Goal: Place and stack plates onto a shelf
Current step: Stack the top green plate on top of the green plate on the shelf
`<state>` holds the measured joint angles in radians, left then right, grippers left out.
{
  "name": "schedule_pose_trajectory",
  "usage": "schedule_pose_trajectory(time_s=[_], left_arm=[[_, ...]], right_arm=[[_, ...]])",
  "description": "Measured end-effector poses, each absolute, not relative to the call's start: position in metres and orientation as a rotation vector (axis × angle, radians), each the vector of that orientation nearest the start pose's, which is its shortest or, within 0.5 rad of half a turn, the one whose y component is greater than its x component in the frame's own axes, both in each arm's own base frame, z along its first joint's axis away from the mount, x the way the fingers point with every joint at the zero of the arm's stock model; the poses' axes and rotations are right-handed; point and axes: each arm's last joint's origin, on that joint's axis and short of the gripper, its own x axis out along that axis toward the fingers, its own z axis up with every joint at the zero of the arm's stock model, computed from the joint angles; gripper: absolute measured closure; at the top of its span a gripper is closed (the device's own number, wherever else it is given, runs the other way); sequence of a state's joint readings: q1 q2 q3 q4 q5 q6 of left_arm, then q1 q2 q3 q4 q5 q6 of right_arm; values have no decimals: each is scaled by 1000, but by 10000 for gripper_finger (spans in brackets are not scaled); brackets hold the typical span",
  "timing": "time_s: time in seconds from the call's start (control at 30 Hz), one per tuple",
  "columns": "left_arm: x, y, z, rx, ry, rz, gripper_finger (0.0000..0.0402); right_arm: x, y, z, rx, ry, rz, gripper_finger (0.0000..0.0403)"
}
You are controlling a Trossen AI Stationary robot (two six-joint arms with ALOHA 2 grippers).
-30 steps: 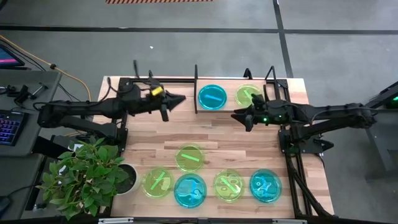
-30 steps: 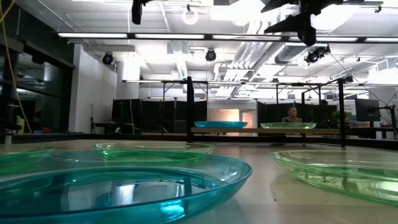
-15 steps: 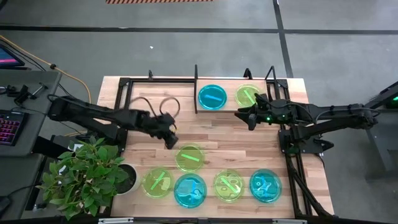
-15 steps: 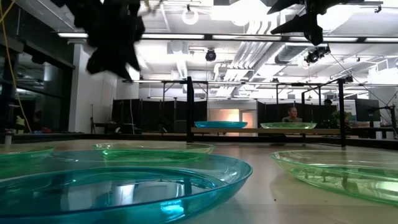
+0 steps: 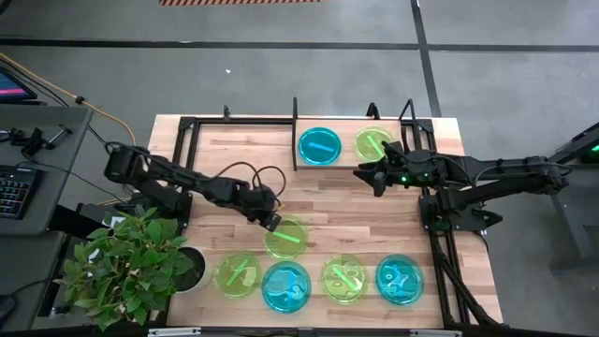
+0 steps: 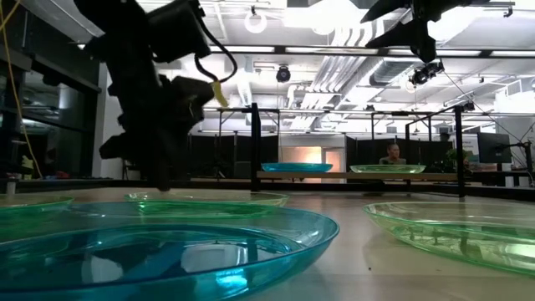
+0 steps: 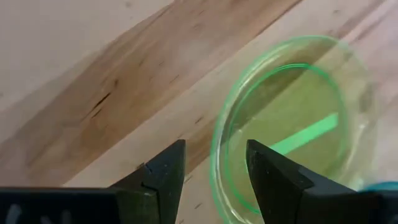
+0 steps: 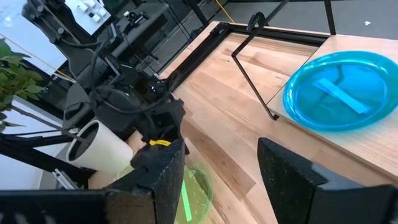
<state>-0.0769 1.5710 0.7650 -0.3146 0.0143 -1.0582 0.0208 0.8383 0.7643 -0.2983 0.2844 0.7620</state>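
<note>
Partly hidden: green plate (image 7: 292,137) rim between left gripper (image 7: 214,171) open fingers

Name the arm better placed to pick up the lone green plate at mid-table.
Left. Its open claw hangs right at that green plate's rim, fingers straddling the edge. The right claw waits by the shelf.
</note>
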Motion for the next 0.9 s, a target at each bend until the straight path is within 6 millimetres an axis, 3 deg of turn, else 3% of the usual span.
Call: schedule_pose_trajectory(time_s=[0.33,0.47,0.6,0.67,0.9], left_arm=[[285,-30,131,-968,1052,477,260],[287,-33,129,-989,1060,471,302],[287,-35,128,-971,1067,452,369],[287,-34,132,-956,1055,440,393],[291,-18,166,-894,927,392,400]], right_arm=[[181,-4,305,687,269,-389,215],[181,-4,305,685,273,-391,215],[180,-4,305,685,276,-393,215],[180,-4,305,685,276,-393,215],[181,-4,305,732,262,-398,215]])
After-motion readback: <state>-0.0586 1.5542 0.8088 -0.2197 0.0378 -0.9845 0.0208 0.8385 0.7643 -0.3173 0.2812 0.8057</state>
